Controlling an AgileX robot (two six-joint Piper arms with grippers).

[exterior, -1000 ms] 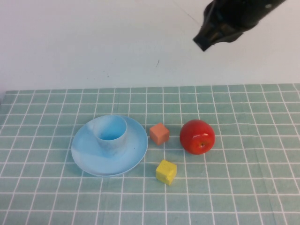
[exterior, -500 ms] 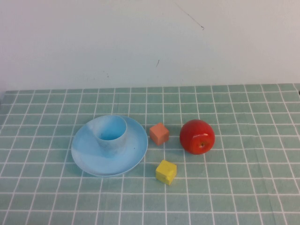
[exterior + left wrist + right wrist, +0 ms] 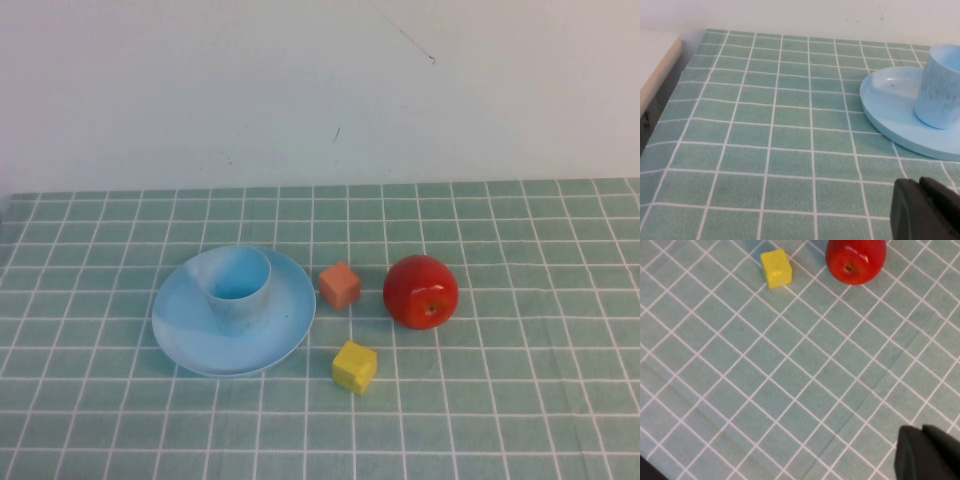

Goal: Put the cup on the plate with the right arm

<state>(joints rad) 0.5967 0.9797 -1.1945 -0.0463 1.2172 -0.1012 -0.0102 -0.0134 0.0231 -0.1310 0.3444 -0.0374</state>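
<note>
Both closed grippers, left gripper (image 3: 927, 210) and right gripper (image 3: 930, 455), sit apart from cup (image 3: 237, 288) on plate (image 3: 285, 335)

Even, soft, bright light fills all three views, with no harsh glare. In the high view the apple (image 3: 421, 291) carries a small white highlight on its upper side, and the cup (image 3: 238, 287), orange cube (image 3: 340, 286) and yellow cube (image 3: 354, 367) cast only faint, short shadows on the checked cloth (image 3: 520, 400). The picture is slightly soft and grainy. In the left wrist view the plate (image 3: 890, 120) shows a pale sheen, and the dark left gripper (image 3: 927, 210) in the near corner is blurred. The right gripper (image 3: 930, 452) is likewise out of focus.
</note>
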